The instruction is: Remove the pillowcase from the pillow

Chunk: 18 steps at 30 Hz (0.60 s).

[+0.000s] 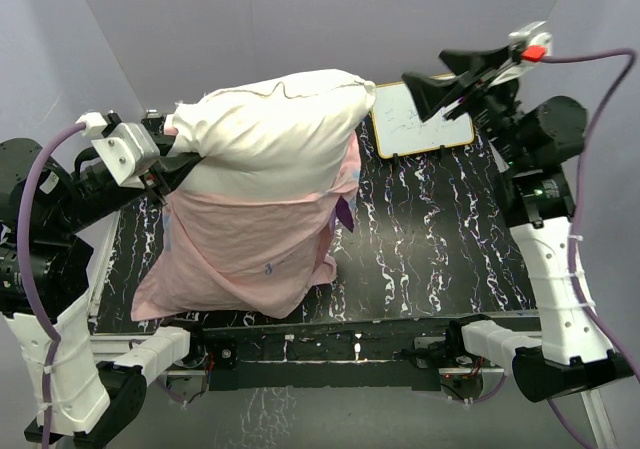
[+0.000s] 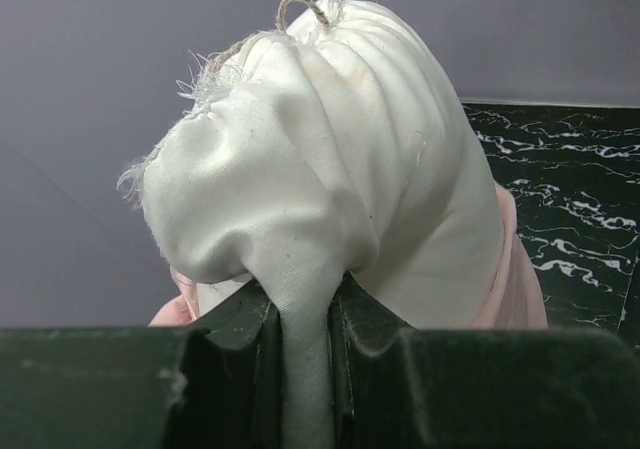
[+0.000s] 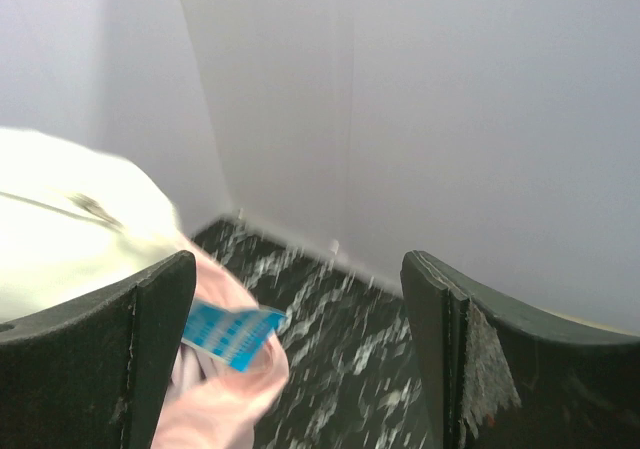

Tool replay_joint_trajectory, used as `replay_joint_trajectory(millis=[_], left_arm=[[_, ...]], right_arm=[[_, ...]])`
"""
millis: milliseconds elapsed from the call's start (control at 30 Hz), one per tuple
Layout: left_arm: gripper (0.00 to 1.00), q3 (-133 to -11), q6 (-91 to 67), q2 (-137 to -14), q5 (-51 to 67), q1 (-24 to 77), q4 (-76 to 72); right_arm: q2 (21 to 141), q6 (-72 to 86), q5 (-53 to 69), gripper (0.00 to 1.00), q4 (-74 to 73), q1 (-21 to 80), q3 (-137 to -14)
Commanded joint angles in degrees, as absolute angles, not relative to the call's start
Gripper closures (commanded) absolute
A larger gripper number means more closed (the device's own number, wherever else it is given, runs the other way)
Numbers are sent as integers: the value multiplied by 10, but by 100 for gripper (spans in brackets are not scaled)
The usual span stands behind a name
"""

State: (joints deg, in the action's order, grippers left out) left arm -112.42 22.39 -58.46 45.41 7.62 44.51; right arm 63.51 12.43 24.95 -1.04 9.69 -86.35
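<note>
My left gripper [image 2: 305,319] pinches a corner of the pillow [image 1: 275,129] above the left edge of the tabletop [image 1: 430,239], the pillowcase [image 1: 240,254] draped over its lower half; my right gripper [image 3: 298,269] stands wide, empty.

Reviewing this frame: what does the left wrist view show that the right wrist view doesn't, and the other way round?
Only the left wrist view: the left hand shut on a pinched fold of the white pillow, with the frayed seam on top. Only the right wrist view: the right hand open and empty, and a blue tag near one finger. Both: the pillow, the pink pillowcase and the black marbled table.
</note>
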Motion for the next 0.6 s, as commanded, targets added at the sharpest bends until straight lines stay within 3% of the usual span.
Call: replay_joint_trajectory(millis=[0,133,300,567], left_arm=[[100,-1121,228,-593,449,74,384],[100,-1103,178,-600,493,74,371],[100,-1102,133,-624,544,74,371],[100,-1121,180,-641,561,74,440]], right_arm=[[674,119,247,16,-20,98,-952],[739,150,369,10,6,151,-1041],[817,32,416,2,-70,301,-1137],[912,-54,474,2,-192,381,-1228]])
